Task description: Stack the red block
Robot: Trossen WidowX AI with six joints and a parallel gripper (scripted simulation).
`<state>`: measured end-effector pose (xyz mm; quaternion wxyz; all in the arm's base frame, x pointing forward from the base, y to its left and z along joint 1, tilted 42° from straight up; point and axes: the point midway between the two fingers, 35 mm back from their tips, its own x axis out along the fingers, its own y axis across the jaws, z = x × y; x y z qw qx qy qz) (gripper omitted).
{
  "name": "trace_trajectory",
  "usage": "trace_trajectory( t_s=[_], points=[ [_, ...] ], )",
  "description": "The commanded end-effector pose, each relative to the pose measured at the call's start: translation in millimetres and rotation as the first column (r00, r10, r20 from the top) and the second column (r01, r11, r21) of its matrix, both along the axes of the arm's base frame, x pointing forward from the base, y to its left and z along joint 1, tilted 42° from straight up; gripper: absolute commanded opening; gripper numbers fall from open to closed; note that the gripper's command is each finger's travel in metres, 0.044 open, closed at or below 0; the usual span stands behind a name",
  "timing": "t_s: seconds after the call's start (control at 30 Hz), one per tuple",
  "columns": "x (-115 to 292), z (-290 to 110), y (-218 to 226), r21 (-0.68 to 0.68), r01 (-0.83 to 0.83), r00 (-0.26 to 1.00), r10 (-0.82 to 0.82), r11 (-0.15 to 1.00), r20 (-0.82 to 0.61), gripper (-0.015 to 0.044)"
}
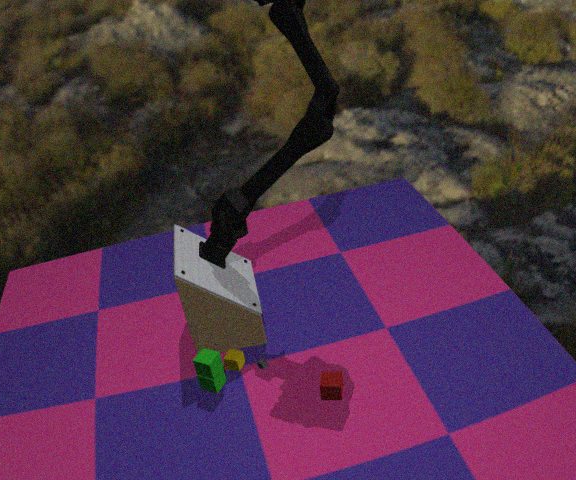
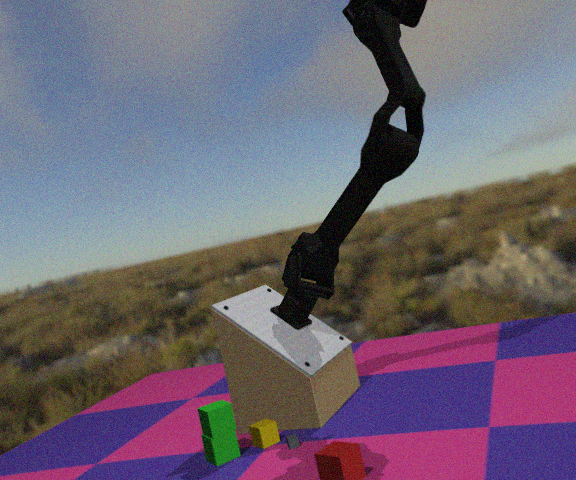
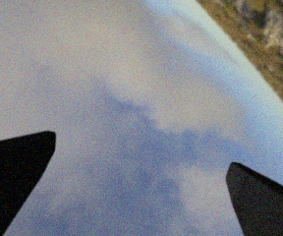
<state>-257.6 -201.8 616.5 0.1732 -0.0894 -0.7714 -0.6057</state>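
Observation:
The red block (image 1: 331, 385) (image 2: 340, 459) lies on a pink square of the checkered floor, in the arm's shadow. The green tower (image 1: 209, 369) (image 2: 218, 431), two green blocks high, stands upright to its left, in front of the arm's base box. My gripper (image 3: 143, 156) shows only in the wrist view. Its two dark fingers are wide apart with only sky between them. It is above the top edge of the top and exterior views, far above the blocks. The wrist view shows none of the blocks.
A small yellow block (image 1: 234, 359) (image 2: 264, 432) sits just right of the tower. A tiny grey piece (image 1: 262, 364) (image 2: 292, 440) lies beside it. The tan base box (image 1: 226, 320) (image 2: 278, 387) with the arm (image 1: 298, 139) stands right behind them.

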Motion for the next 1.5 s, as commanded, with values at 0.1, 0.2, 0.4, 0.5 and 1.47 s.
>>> trace_trajectory(
  t_s=[0.1, 0.2, 0.4, 0.5, 1.47],
  points=[
    [31.9, -21.9, -73.0, 0.165, -0.227, 0.974, 0.227, 0.960, 0.019, 0.0440],
    [53.1, -34.2, -104.8, 0.241, -0.328, 0.943, 0.330, 0.913, 0.034, 0.0440],
    [106.9, -64.9, -162.9, 0.405, -0.502, 0.851, 0.519, 0.764, 0.077, 0.0440],
    [139.0, -81.6, -186.8, 0.479, -0.572, 0.790, 0.605, 0.666, 0.103, 0.0440],
    [478.0, -244.6, -198.7, 0.775, -0.525, 0.025, 0.904, -0.351, 0.426, 0.0440]
  ],
)
